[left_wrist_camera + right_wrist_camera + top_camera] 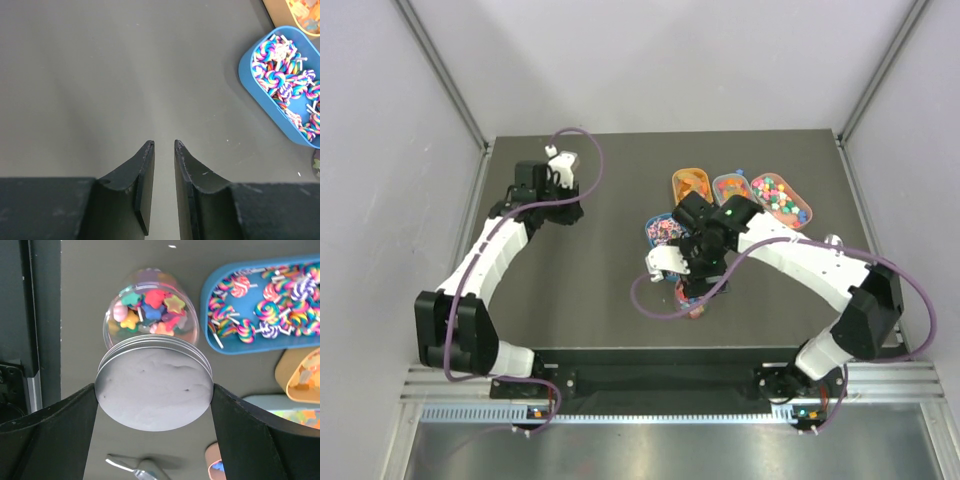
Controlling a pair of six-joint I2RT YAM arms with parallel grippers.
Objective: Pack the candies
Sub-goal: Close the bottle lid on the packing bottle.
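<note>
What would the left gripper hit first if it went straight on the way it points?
Probably just bare table ahead of the left gripper; the blue tray lies off to the right.

- Pincer (164, 150) above grey worktop (100, 75), jaws narrowly parted, bare surface showing between.
- At right, blue tray (248, 75) holding swirled candies (276, 77); orange tray (279, 12) corner beyond.

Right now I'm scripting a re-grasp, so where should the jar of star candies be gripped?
Grip the jar across its round rim, coming from the open end: the jar stands open, its lid apart in the right claw, and the rim fits the opening.
</note>
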